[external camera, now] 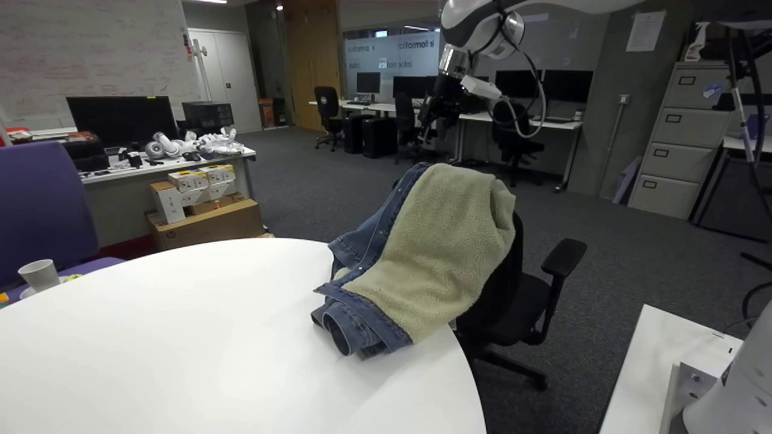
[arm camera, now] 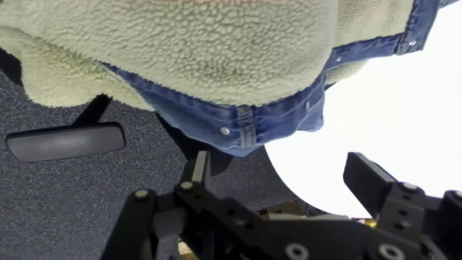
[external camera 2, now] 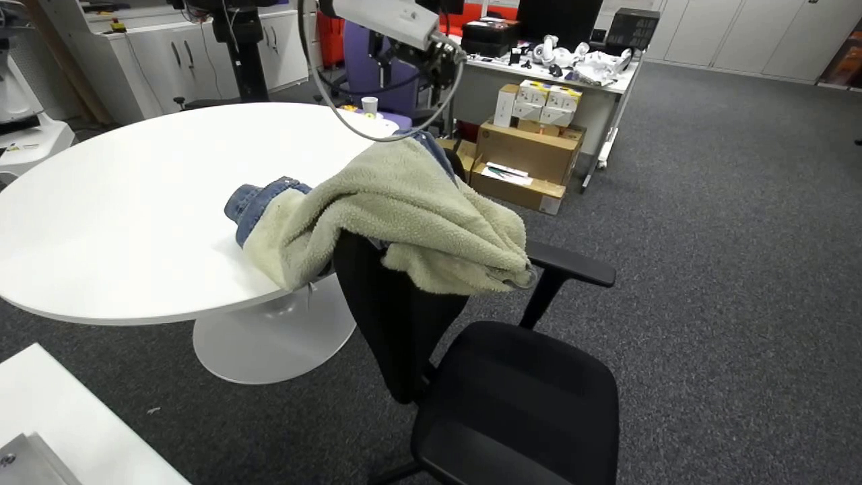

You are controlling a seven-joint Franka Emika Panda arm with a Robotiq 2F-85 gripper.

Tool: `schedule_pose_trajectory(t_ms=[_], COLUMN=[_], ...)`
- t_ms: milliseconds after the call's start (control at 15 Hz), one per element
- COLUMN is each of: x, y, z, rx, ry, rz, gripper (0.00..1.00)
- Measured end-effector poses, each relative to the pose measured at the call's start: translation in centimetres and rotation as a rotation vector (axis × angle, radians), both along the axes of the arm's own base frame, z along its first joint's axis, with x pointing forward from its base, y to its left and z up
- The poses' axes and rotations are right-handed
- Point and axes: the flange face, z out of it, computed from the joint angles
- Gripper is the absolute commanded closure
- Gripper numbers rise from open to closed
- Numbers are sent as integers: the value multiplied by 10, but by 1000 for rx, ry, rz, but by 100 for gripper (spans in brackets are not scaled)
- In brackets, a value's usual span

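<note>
Claw (arm camera: 276,159) spread wide; denim jacket (external camera: 425,247) below, draped over chair (external camera 2: 512,391) and table (external camera: 223,331)

Jacket (external camera: 437,244) across chair (external camera 2: 518,397) and table (external camera: 199,337)

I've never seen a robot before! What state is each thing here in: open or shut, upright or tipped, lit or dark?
Jaws: open, holding nothing.
Black chair: upright.
Denim jacket: draped over the chair's back, fleece side out, one end on the round table.
White cup: upright.
Filing cabinet: drawers shut.
Far monitors: screens dark.
</note>
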Motion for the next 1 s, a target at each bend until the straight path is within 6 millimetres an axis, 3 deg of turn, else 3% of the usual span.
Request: schedule_pose_trajectory(t_ms=[133,467,667,1000], x=[-5,-11,-16,-18], y=[24,62,68,67], z=[-5,-53,-69,-60], rx=[8,-15,-58,-166], ry=[35,141,179,185], rz=[38,111,140,178], gripper=[0,0,0,0])
